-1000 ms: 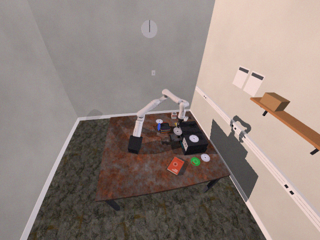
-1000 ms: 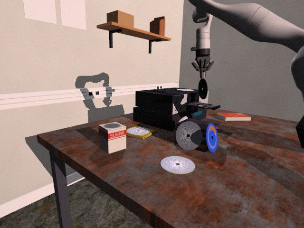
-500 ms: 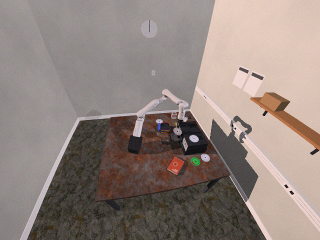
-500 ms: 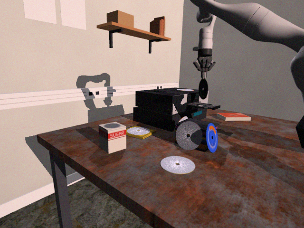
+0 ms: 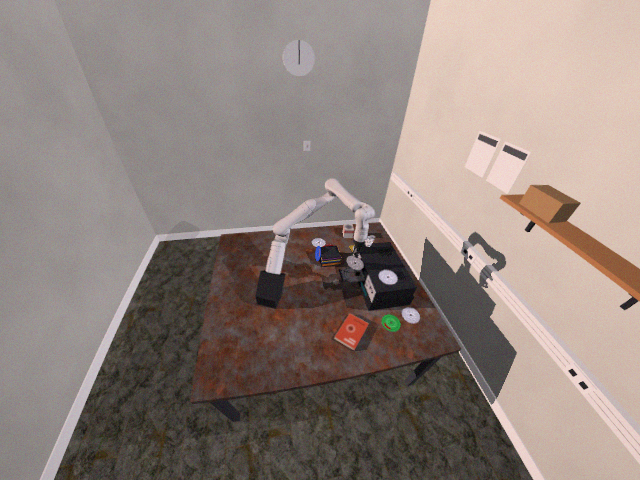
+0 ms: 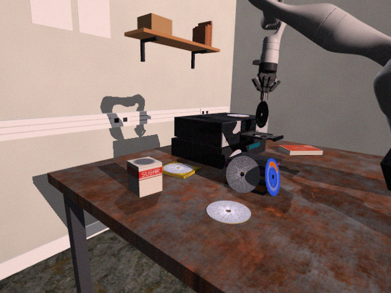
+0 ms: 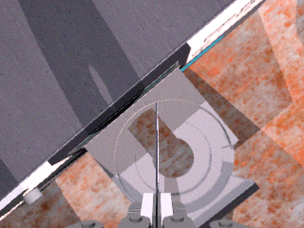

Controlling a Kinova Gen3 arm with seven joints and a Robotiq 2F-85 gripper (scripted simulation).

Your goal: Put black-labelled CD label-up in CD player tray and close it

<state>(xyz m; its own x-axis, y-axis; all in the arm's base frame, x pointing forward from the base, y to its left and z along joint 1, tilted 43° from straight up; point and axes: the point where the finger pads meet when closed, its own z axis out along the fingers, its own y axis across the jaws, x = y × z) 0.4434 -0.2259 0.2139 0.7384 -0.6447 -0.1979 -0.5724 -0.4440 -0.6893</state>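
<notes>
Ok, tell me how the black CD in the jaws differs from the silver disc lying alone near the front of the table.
The black CD hangs on edge, vertical, above the open tray; the silver disc lies flat on the table. The black CD is pinched at its top rim by the gripper; nothing touches the silver disc. The face showing is dark on the black CD, pale and shiny on the silver disc. Both are round with a centre hole.

Black CD (image 6: 262,113) on edge, above open tray (image 6: 263,135)

At upper right, the hand (image 6: 265,94) pinches a black disc (image 6: 262,114) on edge above the player's open tray (image 6: 263,135).
</notes>
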